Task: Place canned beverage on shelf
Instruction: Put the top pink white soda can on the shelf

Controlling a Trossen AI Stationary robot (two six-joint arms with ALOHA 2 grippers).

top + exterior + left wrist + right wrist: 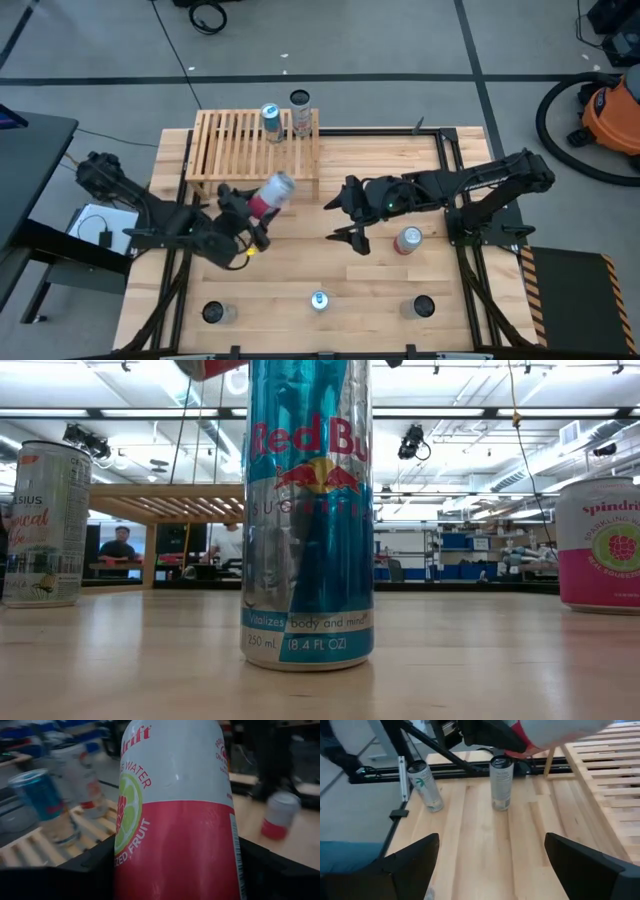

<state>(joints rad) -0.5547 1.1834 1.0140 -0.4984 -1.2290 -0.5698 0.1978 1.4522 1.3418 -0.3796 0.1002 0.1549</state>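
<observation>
The left gripper [250,212] clamps a pink-and-white sparkling-water can [272,193], tilted toward the slatted wooden shelf [228,146], probably to clear its near edge beside two cans standing there. The right gripper [345,222] is moving mid-table, fingers spread wide, empty.

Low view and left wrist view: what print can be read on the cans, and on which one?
"Red Bu", "250 mL", "8.4 FL OZ": blue and silver can, low view.
"Spindri": pink and white can, cut off at the frame edge.
"SIUS": pale can, partly cut off; smaller print unreadable.
"WATER", "FRUIT": can in the left gripper.
</observation>
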